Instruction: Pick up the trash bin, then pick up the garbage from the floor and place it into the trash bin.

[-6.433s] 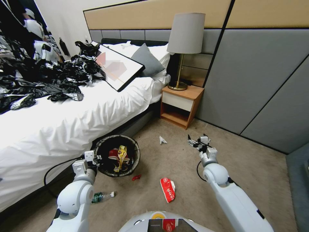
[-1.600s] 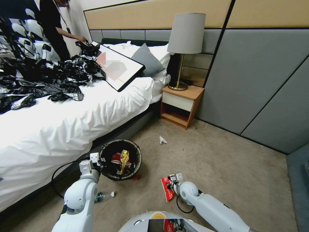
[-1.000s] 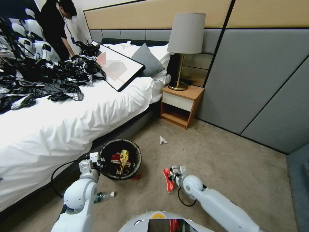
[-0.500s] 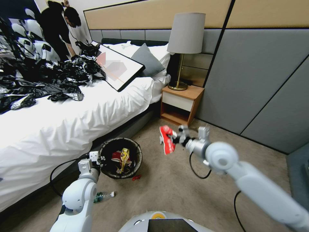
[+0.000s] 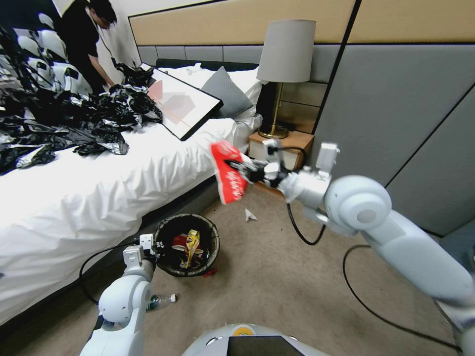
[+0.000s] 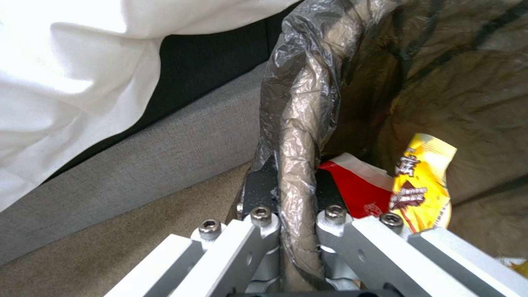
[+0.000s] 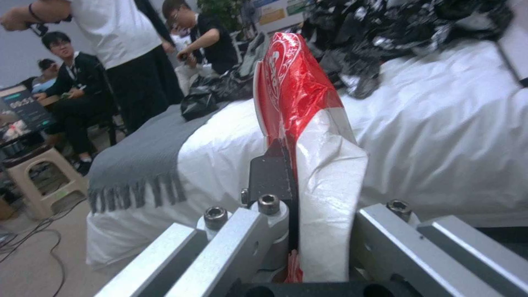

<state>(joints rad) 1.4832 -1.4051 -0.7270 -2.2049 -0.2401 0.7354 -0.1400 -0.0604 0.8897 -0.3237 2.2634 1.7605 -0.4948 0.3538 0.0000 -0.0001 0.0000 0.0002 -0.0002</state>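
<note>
Beige carpet (image 5: 297, 277), white bed (image 5: 123, 173) left, nightstand (image 5: 292, 143) and grey wall panels (image 5: 396, 113) behind. Left gripper (image 6: 296, 194) clamped on the bag-lined rim of the trash bin (image 5: 185, 244) beside the bed. Right gripper (image 5: 247, 170) pinched a red-and-white wrapper (image 5: 228, 170) in mid-air, near the nightstand. White scrap (image 5: 250, 214) lay on the carpet.

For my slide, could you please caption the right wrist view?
Right hand shut on a red-and-white wrapper, held up before the white bed.
</note>
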